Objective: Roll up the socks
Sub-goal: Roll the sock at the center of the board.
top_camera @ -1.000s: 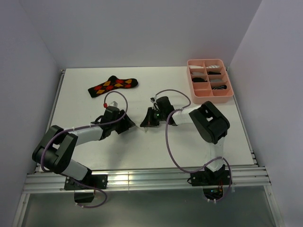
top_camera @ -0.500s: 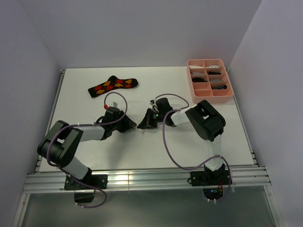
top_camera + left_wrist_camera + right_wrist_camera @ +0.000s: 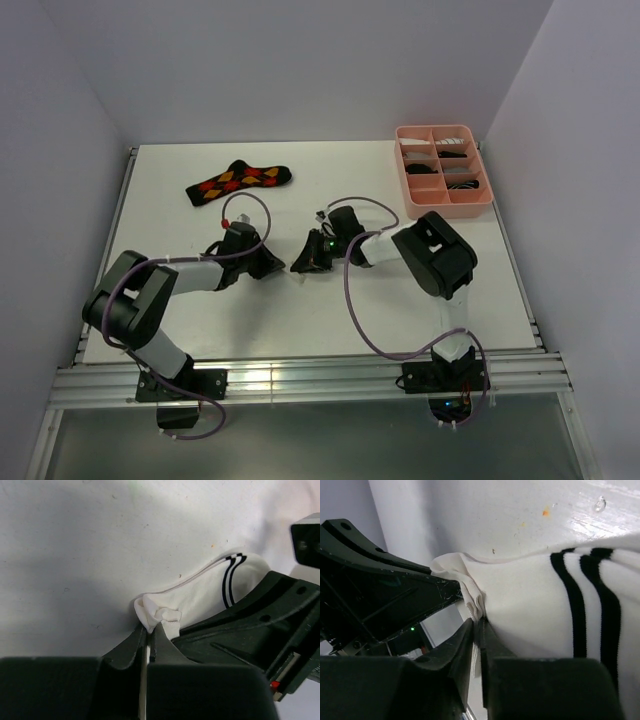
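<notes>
A short white sock with black cuff stripes [image 3: 200, 596] lies on the white table between my two grippers. In the left wrist view my left gripper [image 3: 149, 628] is shut on the sock's bunched end. My right gripper [image 3: 478, 626] pinches a ribbed fold of the same white sock [image 3: 535, 607], its jaws almost together. From above, the left gripper [image 3: 272, 263] and right gripper [image 3: 303, 264] nearly meet tip to tip and hide the sock. A black argyle sock [image 3: 238, 181] lies flat at the back left, apart from both arms.
A pink compartment tray [image 3: 486, 198] stands at the back right with rolled dark and light items in its sections. The table's metal rail [image 3: 300, 378] runs along the near edge by the arm bases. Walls close in left and right.
My left gripper has closed onto the white sock's end and its arm has swung a little right. The right gripper edged left toward it.
</notes>
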{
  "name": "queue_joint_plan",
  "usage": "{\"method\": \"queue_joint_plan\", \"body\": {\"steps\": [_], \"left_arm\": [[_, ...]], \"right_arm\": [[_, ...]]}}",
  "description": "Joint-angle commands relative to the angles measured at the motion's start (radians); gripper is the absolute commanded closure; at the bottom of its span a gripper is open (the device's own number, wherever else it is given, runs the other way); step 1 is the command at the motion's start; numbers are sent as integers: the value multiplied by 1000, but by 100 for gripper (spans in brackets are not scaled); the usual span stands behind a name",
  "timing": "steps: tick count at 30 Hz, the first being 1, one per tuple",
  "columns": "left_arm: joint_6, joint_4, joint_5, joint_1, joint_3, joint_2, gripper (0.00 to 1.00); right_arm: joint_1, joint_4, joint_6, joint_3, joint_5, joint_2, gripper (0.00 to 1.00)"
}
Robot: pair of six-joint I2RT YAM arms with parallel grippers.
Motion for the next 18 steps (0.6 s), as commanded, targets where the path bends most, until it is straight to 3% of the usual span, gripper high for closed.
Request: {"method": "queue_joint_plan", "body": {"steps": [1, 5, 8, 12, 18], "left_arm": [[69, -230, -59, 7, 70, 21, 100], [113, -458, -91, 5, 183, 20, 100], [144, -555, -114, 2, 269, 38, 100], [165, -651, -114, 2, 341, 69, 100], [191, -701, -59, 2, 405, 141, 100]], "right_arm": [[3, -92, -123, 29, 51, -77, 80], [33, -168, -259, 23, 215, -192, 63], [63, -199, -373, -3, 330, -277, 56], [170, -195, -538, -41, 592, -372, 54], [302, -133, -641, -69, 809, -385, 55]]}}
